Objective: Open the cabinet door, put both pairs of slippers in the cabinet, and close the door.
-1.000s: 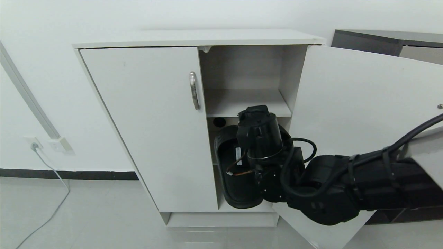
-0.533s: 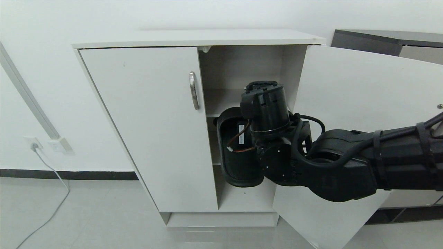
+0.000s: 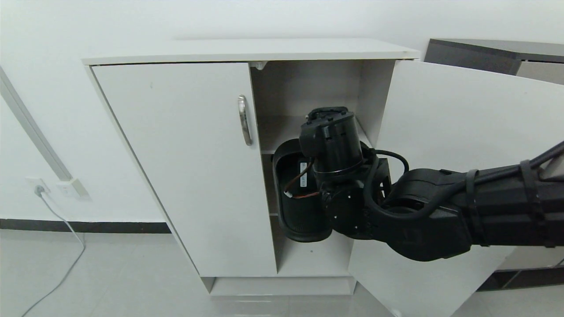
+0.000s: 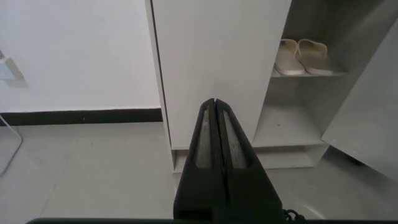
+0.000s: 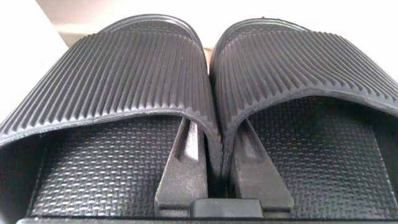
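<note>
Two black ribbed rubber slippers (image 5: 124, 81) in grip: pinches touching inner edges between fingers of right end effector (image 5: 214, 140), directly ahead of it, at opening of white cabinet (image 3: 176, 154). Left end effector (image 4: 214, 109) pressed shut, empty; pale cream slippers (image 4: 301, 56) on cabinet shelf (image 4: 311, 74) well beyond it.

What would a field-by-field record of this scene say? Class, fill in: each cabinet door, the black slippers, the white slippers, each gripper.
Left door: closed
Right door: swung open
Black slippers: a pair, held together in the cabinet opening
Right gripper: shut on the black slippers, pinching the two straps' adjoining edges
White slippers: side by side on a shelf above the bottom compartment
Left gripper: shut, empty, facing the cabinet's front
</note>
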{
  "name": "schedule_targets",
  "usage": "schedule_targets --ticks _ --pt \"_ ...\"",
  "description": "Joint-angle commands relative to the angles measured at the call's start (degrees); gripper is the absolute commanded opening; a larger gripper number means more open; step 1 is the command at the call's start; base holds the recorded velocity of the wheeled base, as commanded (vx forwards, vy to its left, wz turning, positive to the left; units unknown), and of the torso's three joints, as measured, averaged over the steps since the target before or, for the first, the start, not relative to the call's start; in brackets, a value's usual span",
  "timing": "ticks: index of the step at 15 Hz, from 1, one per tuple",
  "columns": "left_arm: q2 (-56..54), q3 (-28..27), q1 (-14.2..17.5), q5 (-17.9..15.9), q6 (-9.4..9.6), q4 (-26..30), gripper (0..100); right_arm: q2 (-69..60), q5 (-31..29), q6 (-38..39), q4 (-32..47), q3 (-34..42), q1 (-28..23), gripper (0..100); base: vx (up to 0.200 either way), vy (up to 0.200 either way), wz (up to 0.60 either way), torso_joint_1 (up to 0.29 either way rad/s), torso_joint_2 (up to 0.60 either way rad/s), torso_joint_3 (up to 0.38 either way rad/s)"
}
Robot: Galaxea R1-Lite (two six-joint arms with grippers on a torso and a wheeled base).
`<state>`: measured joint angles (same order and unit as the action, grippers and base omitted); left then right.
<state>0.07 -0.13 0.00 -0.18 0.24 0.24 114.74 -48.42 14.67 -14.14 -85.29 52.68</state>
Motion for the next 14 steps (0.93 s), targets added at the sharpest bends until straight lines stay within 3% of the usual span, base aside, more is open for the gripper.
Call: schedule_targets --ticks 1,7,14 --pt "0.0 0.0 0.0 0.0 0.02 0.0 0 0.1 -0.1 0.0 0.0 0.0 0.0 0 0.2 0.0 0.0 0.007 0.0 0.007" --pt "0.0 0.0 0.0 0.0 -0.07 0.0 0 0.3 -0.1 -0.1 0.0 0.0 -0.2 0 0.2 0.0 0.0 0.003 0.0 0.002" --pt "0.0 0.0 0.0 0.0 -0.07 0.0 0 3.0 -0.1 -0.5 0.4 -4.2 -1.1 0 0.0 0.0 0.0 0.0 0.0 0.0"
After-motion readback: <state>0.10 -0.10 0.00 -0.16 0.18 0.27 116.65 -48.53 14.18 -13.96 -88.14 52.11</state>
